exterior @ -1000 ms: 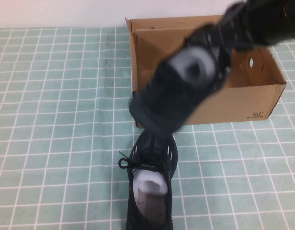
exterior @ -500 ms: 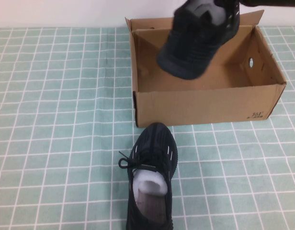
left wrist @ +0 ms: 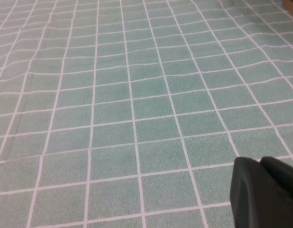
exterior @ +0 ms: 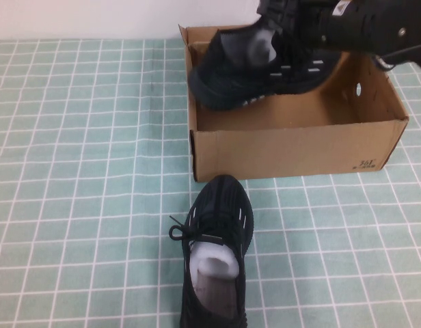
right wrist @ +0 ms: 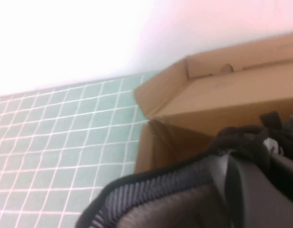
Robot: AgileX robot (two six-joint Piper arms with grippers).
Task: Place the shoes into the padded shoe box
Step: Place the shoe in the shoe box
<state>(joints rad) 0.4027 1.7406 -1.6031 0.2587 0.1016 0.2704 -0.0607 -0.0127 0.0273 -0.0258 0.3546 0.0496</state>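
Note:
The padded shoe box (exterior: pixel 292 147) stands open at the far middle of the table. My right gripper (exterior: pixel 311 29) is shut on one black sneaker (exterior: pixel 246 67) and holds it tilted on its side over the box's far left part, heel toward the box's left wall. In the right wrist view the shoe's collar (right wrist: pixel 151 199) fills the foreground, with the box's corner flap (right wrist: pixel 222 102) behind. The second sneaker (exterior: pixel 216 253) lies on the table in front of the box, toe toward it, white stuffing showing. My left gripper (left wrist: pixel 265 194) hovers over bare tablecloth, fingers together, holding nothing.
A green tablecloth with a white grid (exterior: pixel 80 171) covers the table. A white wall (exterior: pixel 80 17) runs along the far edge. The box's side wall with a round hole (exterior: pixel 358 89) is at the right.
My right gripper has carried the held sneaker from in front of the box to over it. The shoe has also turned onto its side, toe to the right. The sneaker on the table has not moved.

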